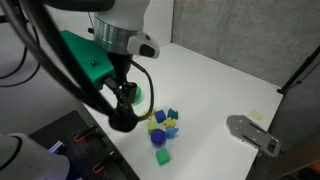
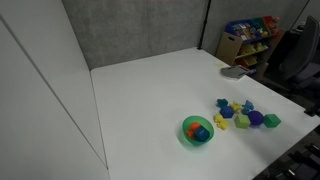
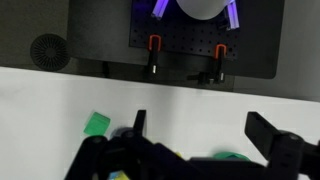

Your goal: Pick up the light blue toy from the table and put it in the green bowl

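White surface (image 2: 150, 90); claw (image 1: 122, 120) spread apart, empty, hovers by green bowl (image 2: 186, 131); toy cluster (image 2: 245, 113) just beyond bowl; light blue toy indistinct there.

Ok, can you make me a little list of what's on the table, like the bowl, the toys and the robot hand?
table: white table
green bowl: near the table's edge, with something blue and orange inside, too small to name
toy blocks: a small mixed-colour heap beside the bowl, not touching it
purple cylinder: at the edge of the heap
green block: alone on the table in the wrist view
gripper: hangs close to the bowl, jaws wide apart, nothing seen between them
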Controlling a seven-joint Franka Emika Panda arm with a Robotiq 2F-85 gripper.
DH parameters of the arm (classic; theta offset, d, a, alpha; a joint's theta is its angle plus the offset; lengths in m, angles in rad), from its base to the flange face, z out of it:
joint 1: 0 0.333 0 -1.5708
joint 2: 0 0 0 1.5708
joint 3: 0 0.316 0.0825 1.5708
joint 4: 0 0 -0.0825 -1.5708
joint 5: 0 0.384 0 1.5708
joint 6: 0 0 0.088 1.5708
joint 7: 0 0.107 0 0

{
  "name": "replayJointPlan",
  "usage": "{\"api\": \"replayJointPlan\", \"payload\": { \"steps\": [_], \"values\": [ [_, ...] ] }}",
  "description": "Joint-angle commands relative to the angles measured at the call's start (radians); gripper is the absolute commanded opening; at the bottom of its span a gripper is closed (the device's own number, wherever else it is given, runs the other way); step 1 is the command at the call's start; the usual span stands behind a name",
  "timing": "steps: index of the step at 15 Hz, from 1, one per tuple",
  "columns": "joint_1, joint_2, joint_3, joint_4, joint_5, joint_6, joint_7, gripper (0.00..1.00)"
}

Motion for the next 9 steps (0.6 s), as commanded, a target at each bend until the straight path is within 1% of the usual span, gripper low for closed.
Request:
{"api": "replayJointPlan", "payload": {
  "steps": [1, 4, 9],
  "values": [
    [-0.004, 0.047, 0.041, 0.022, 0.011, 0.052, 0.04, 1.0],
    [0.002, 0.099, 0.075, 0.038, 0.013, 0.117, 0.082, 1.0],
    [0.009, 0.224, 0.125, 0.069, 0.011, 0.275, 0.155, 1.0]
  ]
}}
